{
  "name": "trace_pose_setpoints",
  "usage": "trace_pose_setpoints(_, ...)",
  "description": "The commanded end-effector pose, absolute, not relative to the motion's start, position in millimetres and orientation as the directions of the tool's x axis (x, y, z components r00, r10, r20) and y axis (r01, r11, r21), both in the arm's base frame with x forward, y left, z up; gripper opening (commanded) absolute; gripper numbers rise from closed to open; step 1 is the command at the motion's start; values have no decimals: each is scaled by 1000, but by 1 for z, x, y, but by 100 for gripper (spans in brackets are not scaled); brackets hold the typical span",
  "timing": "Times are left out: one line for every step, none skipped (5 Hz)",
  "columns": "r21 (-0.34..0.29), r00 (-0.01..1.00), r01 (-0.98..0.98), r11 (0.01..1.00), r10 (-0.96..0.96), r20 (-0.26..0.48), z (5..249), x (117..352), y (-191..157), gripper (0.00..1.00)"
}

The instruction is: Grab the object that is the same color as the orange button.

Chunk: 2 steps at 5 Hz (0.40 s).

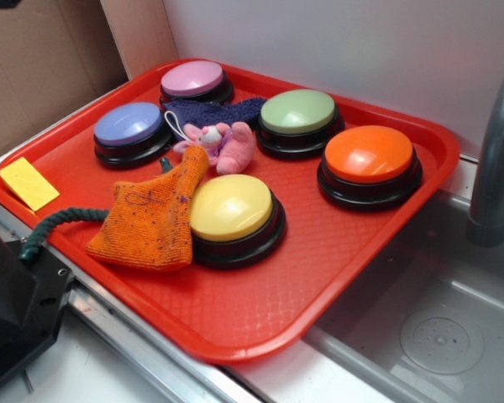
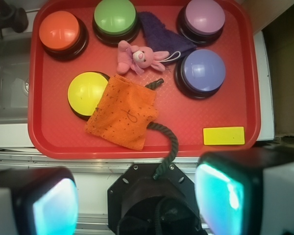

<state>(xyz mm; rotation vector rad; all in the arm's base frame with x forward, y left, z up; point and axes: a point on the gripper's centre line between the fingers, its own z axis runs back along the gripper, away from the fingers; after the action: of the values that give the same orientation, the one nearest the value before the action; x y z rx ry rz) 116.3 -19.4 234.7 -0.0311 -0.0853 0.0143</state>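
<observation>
The object, an orange speckled knitted cloth [image 1: 147,222] [image 2: 122,112], lies crumpled on the red tray [image 1: 260,311] [image 2: 49,132], with one edge leaning on the yellow button [image 1: 231,207] [image 2: 87,90]. The orange button [image 1: 370,155] [image 2: 59,30] stands at the tray's far corner, near the sink. My gripper [image 2: 137,196] shows only in the wrist view. It hangs off the tray, over the black robot base [image 2: 147,205], a good way short of the cloth. Its fingers [image 2: 225,191] are wide apart with nothing between them.
Green [image 1: 298,112], pink-purple [image 1: 191,78] and blue [image 1: 128,124] buttons, a pink plush toy [image 1: 218,143], a dark blue cloth [image 1: 214,111] and a yellow card [image 1: 28,183] share the tray. A dark green rope [image 2: 169,142] runs from under the orange cloth to the base. A sink [image 1: 437,327] and faucet [image 1: 496,168] flank the tray.
</observation>
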Motion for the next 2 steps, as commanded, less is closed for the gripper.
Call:
trace_pose_setpoints(-32, 996, -13, 999, 16, 85, 235, 116, -19, 100)
trace_pose_setpoints(-31, 991, -57, 998, 60, 116, 223, 124, -29, 100)
